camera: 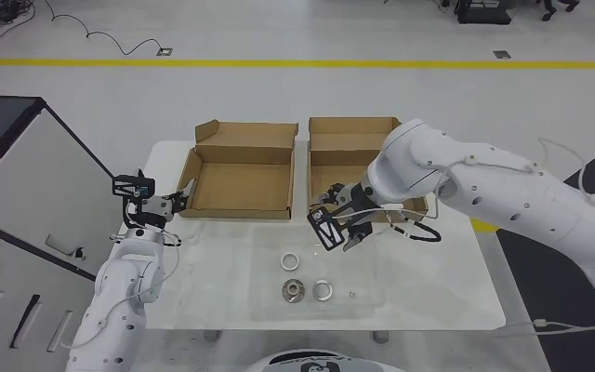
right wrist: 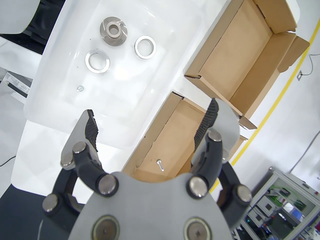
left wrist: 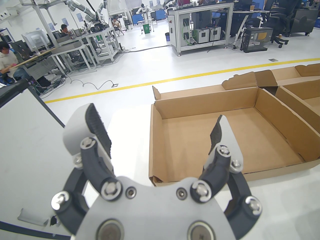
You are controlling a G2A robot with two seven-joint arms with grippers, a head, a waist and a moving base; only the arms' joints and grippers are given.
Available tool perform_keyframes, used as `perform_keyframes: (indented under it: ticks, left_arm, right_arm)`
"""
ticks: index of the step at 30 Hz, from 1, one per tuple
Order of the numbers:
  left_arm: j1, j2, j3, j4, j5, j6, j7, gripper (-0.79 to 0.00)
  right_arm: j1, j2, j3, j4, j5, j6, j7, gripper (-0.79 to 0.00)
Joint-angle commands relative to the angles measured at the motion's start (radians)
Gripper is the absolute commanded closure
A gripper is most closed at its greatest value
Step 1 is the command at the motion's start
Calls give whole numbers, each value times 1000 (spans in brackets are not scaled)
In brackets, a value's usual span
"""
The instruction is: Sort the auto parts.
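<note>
1. Over near edge of R box (right wrist: 172, 131), R gripper (right wrist: 150, 116) is held apart, empty; bolt (right wrist: 160, 165) is seen inside.
2. Flange (right wrist: 114, 31), rings (right wrist: 145, 47), nut (right wrist: 80, 88): kept in tray (right wrist: 160, 8), unsorted.
3. L gripper (left wrist: 155, 116) is parked apart, prob. for clearance.

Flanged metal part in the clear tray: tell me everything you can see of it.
The flanged part is a round disc of dull grey metal with a raised collar at its centre and an open bore through it. Faint curved marks cross the flange face. It lies flat, collar up, on the floor of the clear tray. A thin flat ring and a thicker ring lie beside it, both apart from it. Only the tray touches it.
</note>
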Motion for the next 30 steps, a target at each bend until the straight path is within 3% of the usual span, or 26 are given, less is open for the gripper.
perform_keyframes:
  ticks: [1,30]
  left_arm:
    - [0,0,0,0,0,0,0,-785]
    - [0,0,0,0,0,0,0,-785]
  right_arm:
    - [1,1,0,-1,0,0,0,-785]
    - [-12,-1,0,-16,-26,30,17,-785]
